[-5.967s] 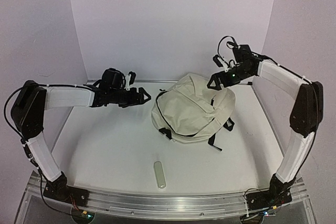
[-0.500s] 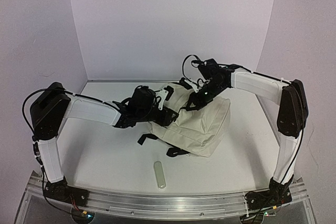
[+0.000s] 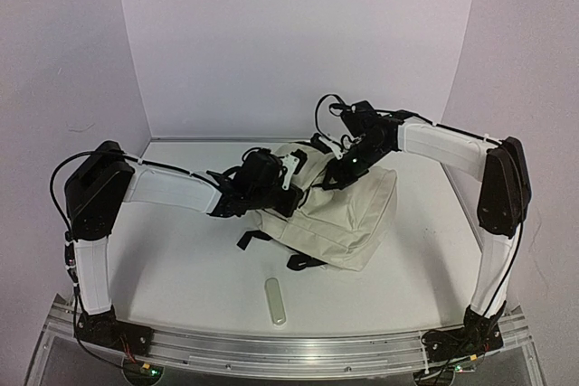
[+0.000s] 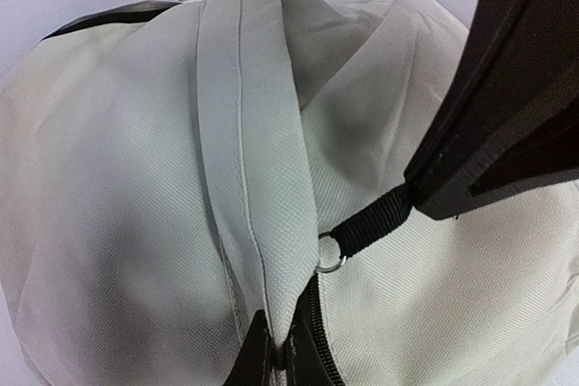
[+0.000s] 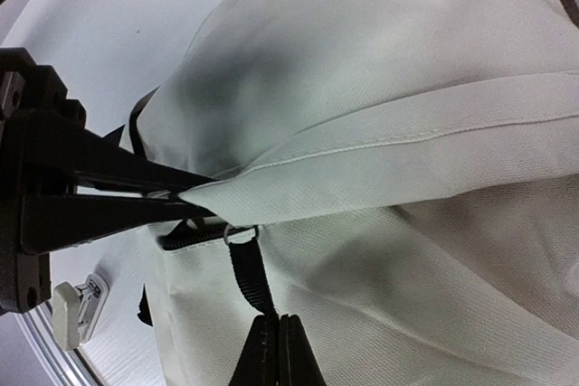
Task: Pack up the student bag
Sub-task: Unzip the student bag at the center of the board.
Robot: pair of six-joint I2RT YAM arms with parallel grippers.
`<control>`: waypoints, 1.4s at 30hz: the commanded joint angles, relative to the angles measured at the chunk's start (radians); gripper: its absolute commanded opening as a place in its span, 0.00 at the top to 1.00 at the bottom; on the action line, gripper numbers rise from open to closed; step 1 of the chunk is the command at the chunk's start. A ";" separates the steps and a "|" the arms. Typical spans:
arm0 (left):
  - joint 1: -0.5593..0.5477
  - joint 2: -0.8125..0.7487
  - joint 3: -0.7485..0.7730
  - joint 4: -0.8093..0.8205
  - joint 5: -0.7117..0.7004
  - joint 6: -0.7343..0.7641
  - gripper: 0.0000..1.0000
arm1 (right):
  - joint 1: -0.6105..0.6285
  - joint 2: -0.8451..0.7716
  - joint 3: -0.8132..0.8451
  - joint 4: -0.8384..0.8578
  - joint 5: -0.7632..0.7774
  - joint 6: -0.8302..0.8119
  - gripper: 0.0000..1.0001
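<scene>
The student bag, a large cream backpack, lies in the middle of the table. My left gripper reaches in from the left. Its jaws are shut on the tip of the cream flap that covers the black zipper. My right gripper comes from the right, shut on the black zipper pull strap, which hangs from a small metal ring. In the right wrist view the left gripper's fingers pinch the flap just above that ring.
A pale oblong item lies on the table near the front edge. Black bag straps trail out on the bag's near-left side. White walls close the table at the back and sides.
Half a second ago my left gripper stood open by the bag; now it has closed on the flap. The right gripper has held still on the pull strap.
</scene>
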 commanded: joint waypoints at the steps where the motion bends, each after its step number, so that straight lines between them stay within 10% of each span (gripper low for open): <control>1: 0.000 -0.048 -0.021 -0.049 -0.008 0.015 1.00 | -0.019 -0.007 0.071 -0.005 0.109 0.012 1.00; 18: 0.000 -0.166 -0.180 -0.060 0.007 0.036 1.00 | -0.179 0.198 0.305 -0.004 0.337 -0.030 1.00; 37: -0.005 -0.159 -0.158 -0.044 0.081 -0.017 1.00 | -0.277 0.317 0.456 -0.014 0.227 0.010 1.00; 39: -0.006 -0.164 -0.132 -0.090 0.081 -0.019 0.89 | -0.277 0.295 0.437 -0.029 0.163 0.008 0.96; 42: -0.006 -0.199 -0.084 -0.215 0.101 0.002 0.51 | -0.277 0.224 0.389 -0.041 0.089 0.010 0.62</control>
